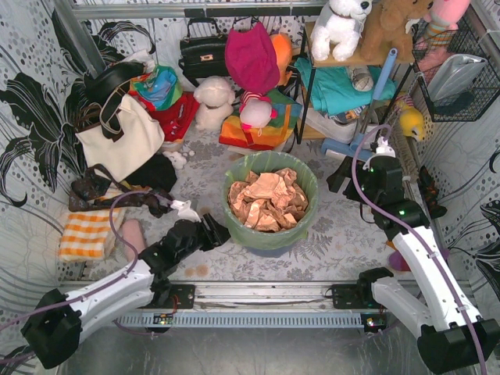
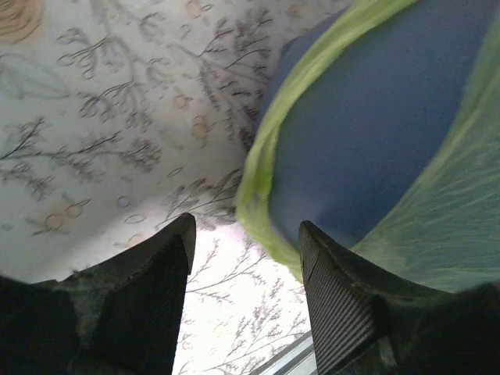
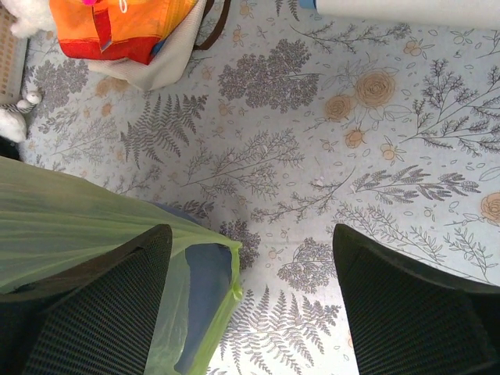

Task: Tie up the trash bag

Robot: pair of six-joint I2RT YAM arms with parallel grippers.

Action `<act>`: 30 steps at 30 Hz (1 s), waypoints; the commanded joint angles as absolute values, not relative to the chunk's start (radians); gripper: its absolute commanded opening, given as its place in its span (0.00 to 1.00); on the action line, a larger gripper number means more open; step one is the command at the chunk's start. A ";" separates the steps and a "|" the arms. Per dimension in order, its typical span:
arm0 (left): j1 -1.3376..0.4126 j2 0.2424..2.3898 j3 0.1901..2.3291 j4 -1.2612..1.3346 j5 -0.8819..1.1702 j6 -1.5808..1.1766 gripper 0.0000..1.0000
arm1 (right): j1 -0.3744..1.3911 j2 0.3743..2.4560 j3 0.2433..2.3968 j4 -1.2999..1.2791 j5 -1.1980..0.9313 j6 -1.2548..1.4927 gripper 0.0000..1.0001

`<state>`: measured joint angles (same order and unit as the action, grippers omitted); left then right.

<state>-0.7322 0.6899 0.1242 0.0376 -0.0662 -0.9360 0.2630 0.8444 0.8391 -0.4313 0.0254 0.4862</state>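
Note:
The light-green trash bag (image 1: 306, 190) lines a round blue-grey bin (image 1: 273, 238) at the table's middle, its rim folded over the bin's edge, with crumpled tan paper (image 1: 267, 200) inside. My left gripper (image 1: 221, 233) is open at the bin's lower left side; in the left wrist view the bag's green folded edge (image 2: 262, 180) lies just ahead of the open fingers (image 2: 344, 289), not between them. My right gripper (image 1: 341, 178) is open to the right of the bin; its wrist view shows the bag's edge (image 3: 226, 273) beside the left finger (image 3: 101, 312).
A white canvas tote (image 1: 121, 137), a black handbag (image 1: 201, 51), plush toys (image 1: 213, 101) and colourful bags crowd the back. A shelf unit (image 1: 351, 86) stands at back right, a wire basket (image 1: 457, 74) at far right. An orange striped cloth (image 1: 87, 233) lies at left.

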 commanded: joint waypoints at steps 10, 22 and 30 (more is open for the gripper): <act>-0.727 0.883 0.134 0.327 -0.050 -0.799 0.50 | 0.258 0.832 0.829 -0.377 0.035 0.514 0.81; -0.724 0.983 0.096 0.554 -0.019 -0.742 0.42 | 0.259 0.835 0.845 -0.410 0.022 0.500 0.79; -0.720 1.075 0.109 0.591 -0.036 -0.767 0.18 | 0.259 0.841 0.849 -0.429 0.020 0.493 0.79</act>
